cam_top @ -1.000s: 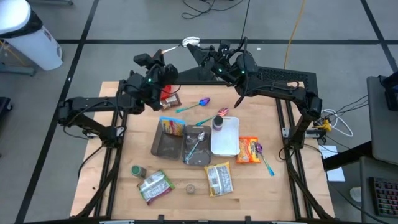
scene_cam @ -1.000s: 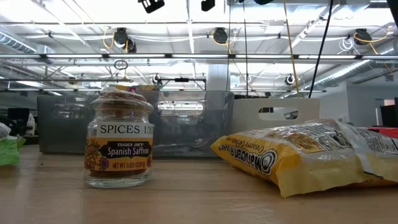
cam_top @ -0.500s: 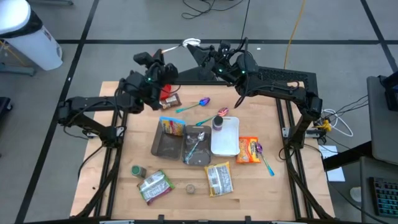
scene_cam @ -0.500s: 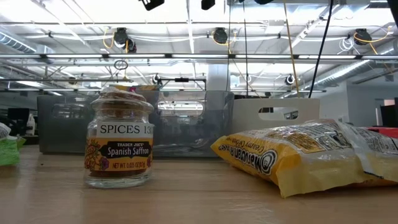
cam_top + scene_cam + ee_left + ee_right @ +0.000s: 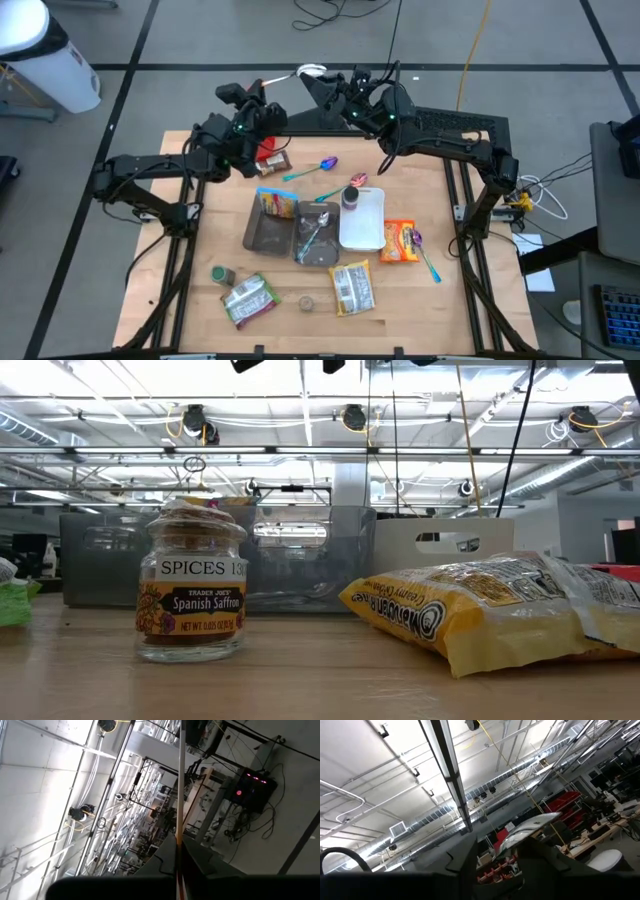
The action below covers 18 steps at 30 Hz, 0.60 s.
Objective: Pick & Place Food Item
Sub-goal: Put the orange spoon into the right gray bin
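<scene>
Both arms are up at the top of the high view, folded back past the far table edge, and the left one is holding a spoon by its thin handle. The left gripper (image 5: pixel 262 88), upper left of centre, has its fingers pressed together; the right gripper (image 5: pixel 312 78), just right of it, shows a gap between its fingers in its own wrist view, so it is parted and empty. The food is all down on the wooden table (image 5: pixel 440 300): a yellow snack bag (image 5: pixel 352 287) at lower centre, an orange packet (image 5: pixel 399 241) to the right beside the white tray (image 5: pixel 362 222), a green-and-white pouch (image 5: pixel 248 299) at lower left, and a spice jar (image 5: pixel 191 582) at left in the low view. Which item is the target, the frames don't say. The bags look light, soft and crinkly, likely to slip or sag, so a pinch across a sealed edge seems the safest hold. The glass jar is stiff, smooth and breakable, best taken around its body.
</scene>
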Motion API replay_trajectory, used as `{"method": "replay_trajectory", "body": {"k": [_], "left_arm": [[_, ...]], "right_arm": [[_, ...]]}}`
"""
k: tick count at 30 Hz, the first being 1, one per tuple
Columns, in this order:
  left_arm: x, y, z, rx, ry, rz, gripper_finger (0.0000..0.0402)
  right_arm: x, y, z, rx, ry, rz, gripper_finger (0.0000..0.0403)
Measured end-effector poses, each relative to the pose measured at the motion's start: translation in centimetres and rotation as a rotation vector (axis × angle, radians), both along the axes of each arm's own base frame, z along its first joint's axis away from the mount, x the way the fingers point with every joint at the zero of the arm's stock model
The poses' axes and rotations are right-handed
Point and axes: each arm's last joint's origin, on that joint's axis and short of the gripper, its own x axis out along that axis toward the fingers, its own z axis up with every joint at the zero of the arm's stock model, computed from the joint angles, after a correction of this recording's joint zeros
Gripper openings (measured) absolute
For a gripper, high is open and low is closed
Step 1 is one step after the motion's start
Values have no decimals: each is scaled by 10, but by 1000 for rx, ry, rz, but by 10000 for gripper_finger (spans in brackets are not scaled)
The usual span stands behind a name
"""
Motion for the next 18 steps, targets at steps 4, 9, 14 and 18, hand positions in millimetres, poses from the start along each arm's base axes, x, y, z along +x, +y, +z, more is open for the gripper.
{"method": "replay_trajectory", "body": {"k": [4, 9, 14, 18], "left_arm": [[0, 0, 1, 3, 16, 3, 8], [-4, -1, 3, 8, 30, 6, 8], [-10, -2, 8, 12, 19, 5, 8], [-15, -3, 12, 13, 9, 5, 8]], "right_arm": [[1, 1, 0, -6, 4, 13, 151], [1, 1, -1, 3, 12, 27, 168], [1, 1, -1, 3, 17, 29, 180], [1, 1, -1, 5, 21, 29, 182]]}}
